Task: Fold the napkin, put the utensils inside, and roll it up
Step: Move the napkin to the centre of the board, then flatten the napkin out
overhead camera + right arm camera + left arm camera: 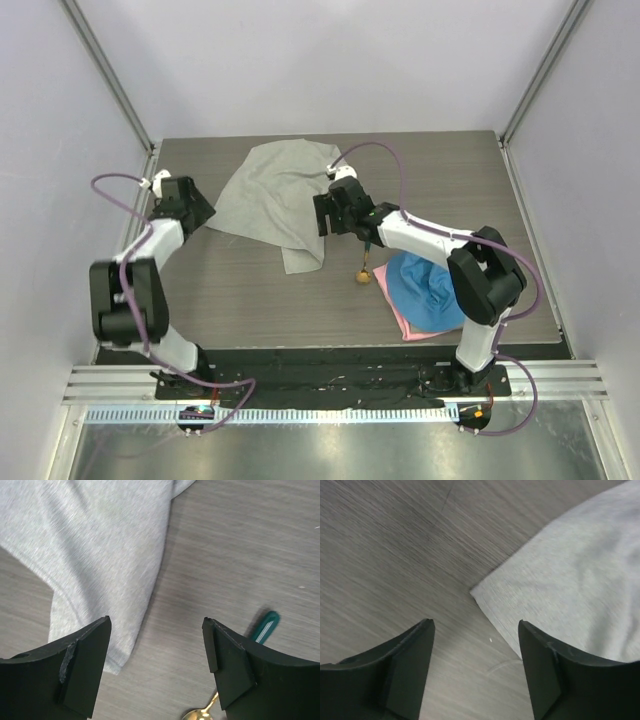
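The light grey napkin [277,195] lies rumpled at the back middle of the table, one corner folded toward the front. The spoon [363,268], with a dark green handle and gold bowl, lies to its right, next to the blue cloth. My left gripper [203,212] is open and empty at the napkin's left corner [476,592], with bare table between its fingers. My right gripper [322,213] is open and empty at the napkin's right edge [125,570]. In the right wrist view the spoon's green handle [265,626] and gold bowl [199,713] show beside the right finger.
A blue cloth [430,290] lies bunched on a pink cloth [393,300] at the front right of the table, under my right arm. White walls stand close on the left, back and right.
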`<state>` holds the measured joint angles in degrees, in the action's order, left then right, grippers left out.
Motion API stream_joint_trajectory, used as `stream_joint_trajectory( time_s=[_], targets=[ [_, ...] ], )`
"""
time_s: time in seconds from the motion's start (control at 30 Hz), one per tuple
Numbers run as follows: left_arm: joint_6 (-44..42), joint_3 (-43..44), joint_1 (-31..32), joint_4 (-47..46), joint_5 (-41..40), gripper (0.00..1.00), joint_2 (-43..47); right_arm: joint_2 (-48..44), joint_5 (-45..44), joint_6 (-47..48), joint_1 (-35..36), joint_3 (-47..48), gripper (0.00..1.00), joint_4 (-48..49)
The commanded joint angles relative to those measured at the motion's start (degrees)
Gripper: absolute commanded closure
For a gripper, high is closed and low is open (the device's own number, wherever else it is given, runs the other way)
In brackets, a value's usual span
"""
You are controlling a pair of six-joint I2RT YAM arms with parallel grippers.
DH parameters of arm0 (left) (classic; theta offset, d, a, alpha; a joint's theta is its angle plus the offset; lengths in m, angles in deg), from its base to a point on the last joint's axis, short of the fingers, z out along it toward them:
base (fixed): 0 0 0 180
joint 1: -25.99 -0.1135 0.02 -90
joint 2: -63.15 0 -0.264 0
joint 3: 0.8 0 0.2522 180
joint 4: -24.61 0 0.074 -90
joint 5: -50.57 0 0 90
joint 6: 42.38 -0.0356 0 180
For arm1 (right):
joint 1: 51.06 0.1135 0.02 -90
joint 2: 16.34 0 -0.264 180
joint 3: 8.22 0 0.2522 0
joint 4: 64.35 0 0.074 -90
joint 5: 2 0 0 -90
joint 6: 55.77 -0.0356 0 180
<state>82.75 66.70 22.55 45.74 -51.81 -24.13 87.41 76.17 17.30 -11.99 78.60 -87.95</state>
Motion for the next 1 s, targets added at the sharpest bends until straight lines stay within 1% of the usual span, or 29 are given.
stream_joint_trajectory(
  time_s=[0.0,0.03,0.17,0.33,0.5,0.6,0.63,0.67,0.77,0.83,0.97],
  targets=[
    [-2.44,8.31,-1.04,4.05,4.21,0.32,-8.94,-3.72,3.04,-1.88,1.36,-0.89,0.18,-1.14],
    [-2.61,8.84,-1.04,3.7,4.03,0.34,-11.3,-3.99,3.57,-2.05,1.45,-1.07,0.18,-1.23],
    [-3.14,12.44,-1.21,5.01,3.42,0.36,-16.06,-4.51,5.24,-2.41,1.89,-1.86,0.19,-1.49],
    [-2.97,13.68,-1.13,5.72,4.21,0.37,-19.41,-4.25,5.07,-3.02,1.98,-1.34,0.19,-2.19],
    [-3.67,17.8,-1.39,8.17,6.49,0.39,-23.35,-4.6,5.42,-3.64,2.15,-2.13,0.19,-2.63],
    [-4.64,20.7,-1.39,12.48,7.28,0.44,-25.38,-5.04,5.51,-3.81,2.33,-2.57,0.19,-3.07],
    [-4.9,20.97,-1.48,13.1,7.55,0.48,-25.91,-5.56,5.42,-3.9,2.33,-2.74,0.19,-3.07],
    [-5.07,20.8,-1.48,13.45,7.81,0.5,-26.0,-5.92,5.07,-4.16,2.41,-3.01,0.19,-3.07],
    [-5.25,20.18,-1.48,13.98,8.34,0.53,-25.92,-6.97,4.19,-4.08,2.41,-3.71,0.19,-2.9],
    [-5.86,20.27,-1.48,15.29,8.86,0.56,-26.35,-7.59,3.93,-3.9,2.42,-4.41,0.19,-2.55],
    [-7.1,20.18,-1.39,18.28,10.36,0.6,-26.62,-8.56,3.84,-3.38,2.42,-4.85,0.19,-2.37]
  ],
)
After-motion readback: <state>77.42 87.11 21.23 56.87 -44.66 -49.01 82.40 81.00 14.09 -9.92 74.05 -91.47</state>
